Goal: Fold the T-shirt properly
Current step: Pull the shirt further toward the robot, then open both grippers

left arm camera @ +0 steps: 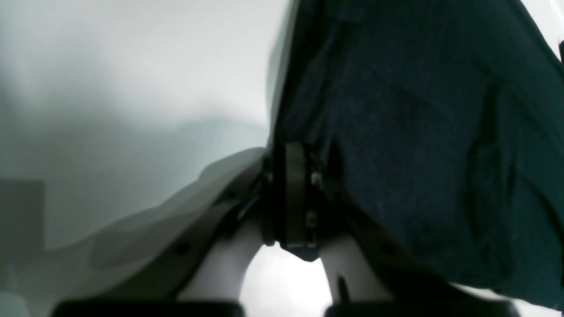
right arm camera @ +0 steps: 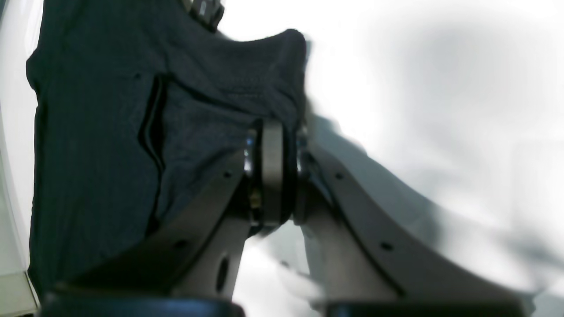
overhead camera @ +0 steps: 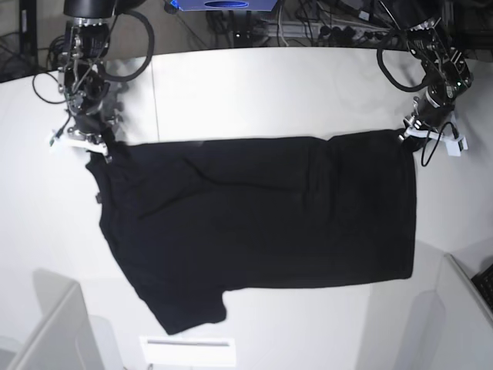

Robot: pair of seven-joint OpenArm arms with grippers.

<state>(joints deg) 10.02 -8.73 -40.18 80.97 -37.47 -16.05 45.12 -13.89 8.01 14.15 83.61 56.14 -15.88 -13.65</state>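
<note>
The black T-shirt (overhead camera: 262, 216) hangs stretched wide over the white table (overhead camera: 269, 85), plain side showing, with one sleeve drooping at the lower left (overhead camera: 185, 308). My right gripper (overhead camera: 96, 145), at the base view's left, is shut on the shirt's upper left corner. In the right wrist view the jaws (right arm camera: 273, 132) pinch the dark cloth (right arm camera: 101, 145). My left gripper (overhead camera: 408, 137), at the base view's right, is shut on the upper right corner. In the left wrist view it (left arm camera: 294, 154) pinches the cloth's edge (left arm camera: 418, 132).
A white label strip (overhead camera: 189, 351) lies near the table's front edge under the sleeve. Grey box edges stand at the lower left (overhead camera: 46, 324) and lower right (overhead camera: 462, 308). Cables and gear (overhead camera: 323, 23) lie beyond the table's far edge.
</note>
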